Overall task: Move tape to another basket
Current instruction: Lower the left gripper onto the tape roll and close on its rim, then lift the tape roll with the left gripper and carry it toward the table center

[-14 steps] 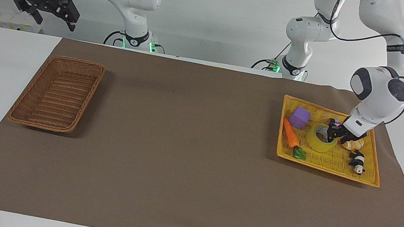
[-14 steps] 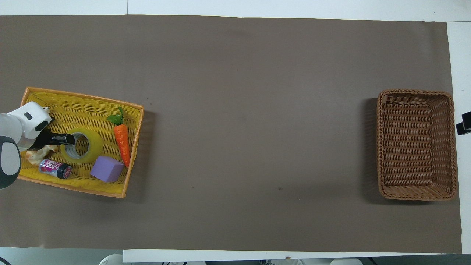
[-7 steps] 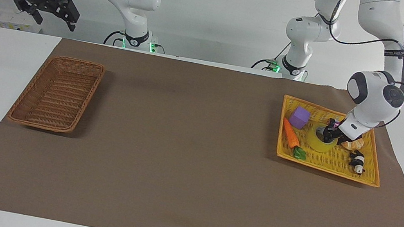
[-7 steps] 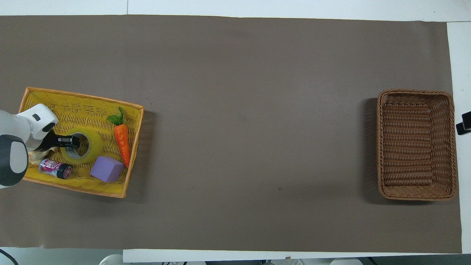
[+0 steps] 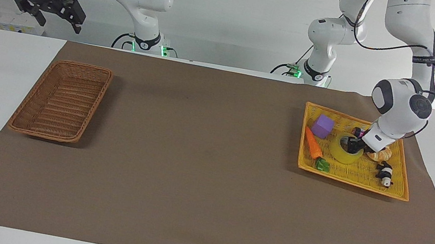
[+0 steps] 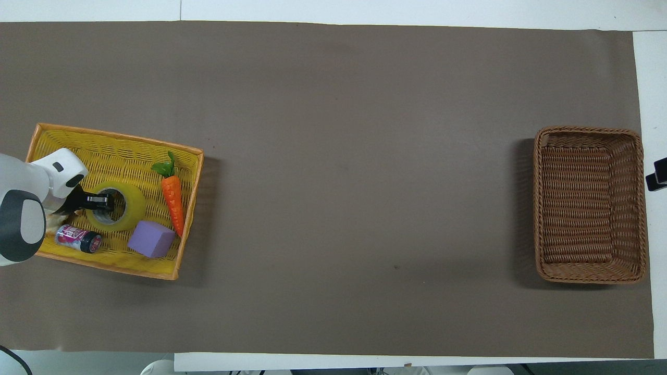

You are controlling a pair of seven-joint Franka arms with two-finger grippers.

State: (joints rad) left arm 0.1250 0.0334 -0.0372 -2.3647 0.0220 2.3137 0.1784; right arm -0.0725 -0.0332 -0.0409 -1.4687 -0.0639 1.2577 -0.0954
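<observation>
The tape (image 5: pixel 342 154) (image 6: pixel 133 206), a yellow roll with a pale core, lies flat in the yellow mesh basket (image 5: pixel 349 184) (image 6: pixel 114 136) at the left arm's end of the table. My left gripper (image 5: pixel 352 144) (image 6: pixel 102 200) is down on the roll, one finger in its hole and one outside, shut on the roll's wall on the side nearer the left arm's end of the table. The brown wicker basket (image 5: pixel 85 66) (image 6: pixel 589 129) stands with nothing in it at the right arm's end. My right gripper (image 5: pixel 59 22) waits open, raised over the white table beside that basket.
Sharing the yellow basket with the roll are a purple cube (image 5: pixel 322 126) (image 6: pixel 151 239), a toy carrot (image 5: pixel 312 145) (image 6: pixel 174 203), a small can (image 6: pixel 78 238), a bread-like piece (image 5: pixel 379 156) and a black-and-white toy (image 5: pixel 384 173). A brown mat (image 5: pixel 199 172) covers the table between the baskets.
My left gripper has slid a little further onto the roll and its fingers have closed on the wall. The right arm has not moved.
</observation>
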